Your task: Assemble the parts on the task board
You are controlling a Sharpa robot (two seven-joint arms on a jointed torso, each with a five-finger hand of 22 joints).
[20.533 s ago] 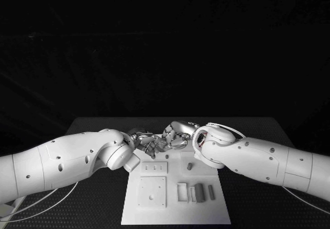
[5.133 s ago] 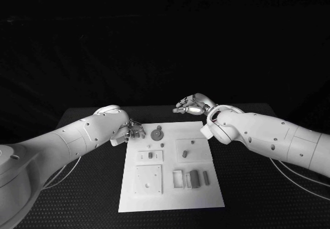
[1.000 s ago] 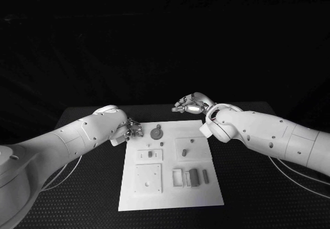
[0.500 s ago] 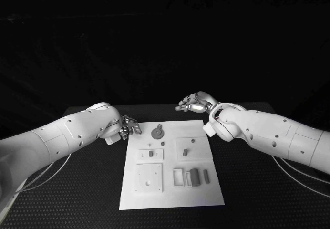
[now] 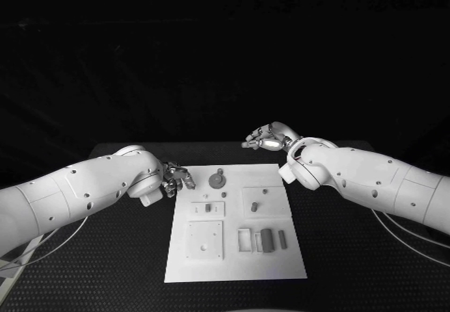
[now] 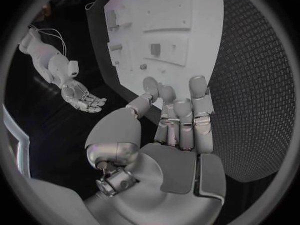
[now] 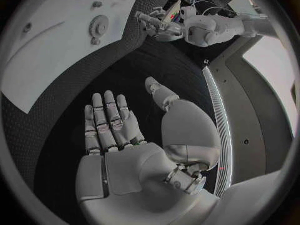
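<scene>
Black table (image 5: 112,260) unchanged; left hand (image 5: 174,178) and right hand (image 5: 267,139), both spread and empty, have drawn apart.

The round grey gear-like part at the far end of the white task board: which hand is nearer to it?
Left. The left hand sits just off the board's edge beside the round grey gear-like part; the right hand is raised beyond the board's far end, farther away.

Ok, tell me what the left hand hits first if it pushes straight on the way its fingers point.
Probably the task board: the left hand's fingers aim at its near edge, with the round part off to the side. Depth is unclear, so it might pass above.
</scene>
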